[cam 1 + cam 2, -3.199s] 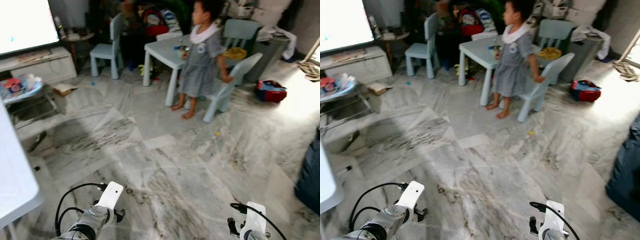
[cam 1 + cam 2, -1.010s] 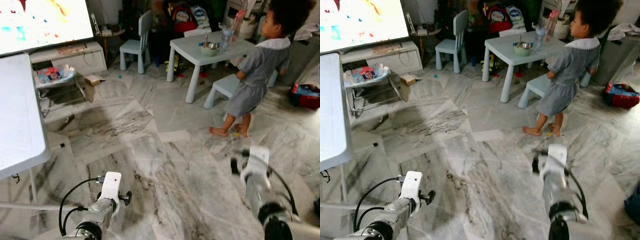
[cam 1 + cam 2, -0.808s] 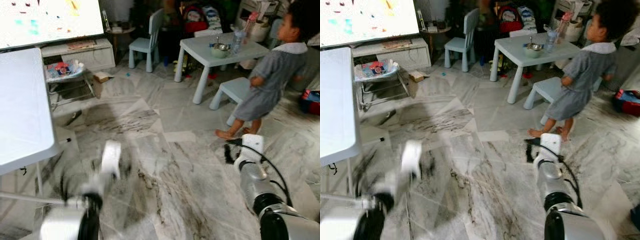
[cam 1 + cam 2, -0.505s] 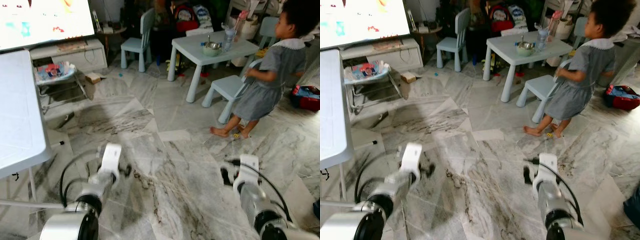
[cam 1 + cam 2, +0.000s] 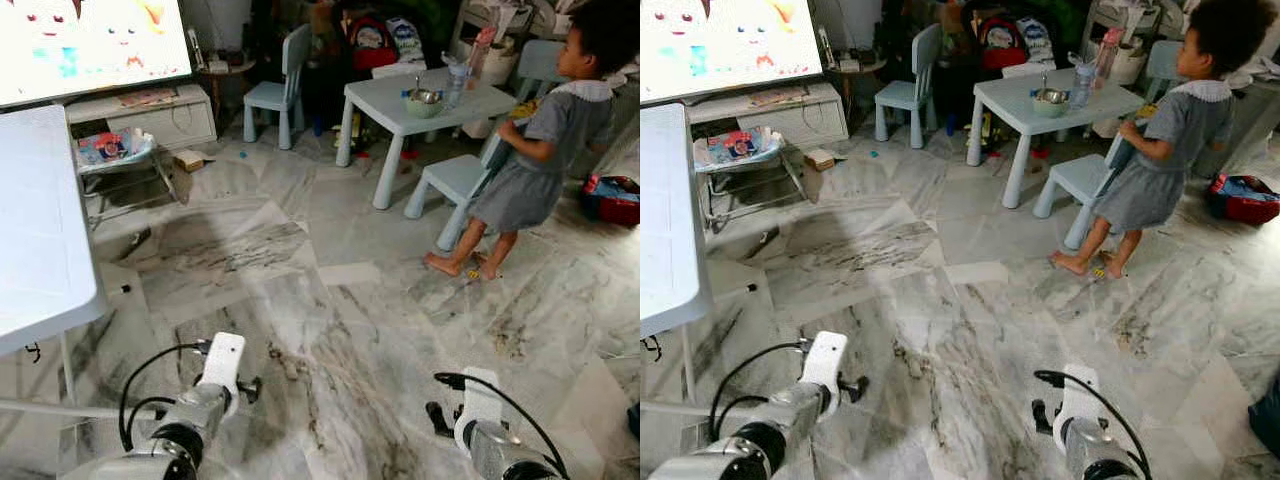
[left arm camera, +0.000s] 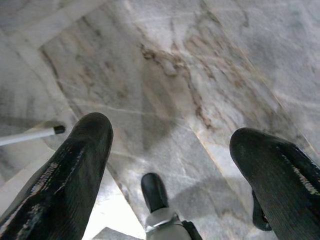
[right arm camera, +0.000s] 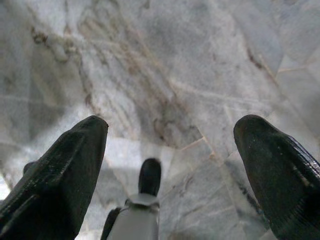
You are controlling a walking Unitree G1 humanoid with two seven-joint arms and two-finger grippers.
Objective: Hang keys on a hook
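1. L gripper [image 6: 170, 145] hangs low over the marble floor [image 5: 330, 330]; fingers [image 6: 65, 170] spread wide apart w/ nothing between them; a white rod tip w/ black cap [image 6: 35, 134] lies on the floor near one finger.
2. R gripper [image 7: 170, 150] also low over the floor; fingers [image 7: 55, 170] spread wide, grasping nothing.
3. In the head views both silver arms sit at the bottom edge, L arm [image 5: 205, 405] w/ black cable looped beside it, R arm [image 5: 480, 425] likewise.
4. White table [image 5: 40, 240] at robot's L, its leg standing on the floor; keys & hook: can't tell where, not made out.
5. Mid-room: baby bouncer [image 5: 115, 155] near a low TV stand [image 5: 140, 115]; lit screen [image 5: 90, 40] above it.
6. Farther: small pale-blue table [image 5: 420, 100] w/ bowl [image 5: 424, 98] & bottle [image 5: 457, 78] on top; pale-blue chair [image 5: 280, 85] to its L, another chair [image 5: 450, 180] at its R.
7. A child in a grey dress [image 5: 540, 150], barefoot, stands touching that R chair; red bag [image 5: 610, 195] on the floor beyond.
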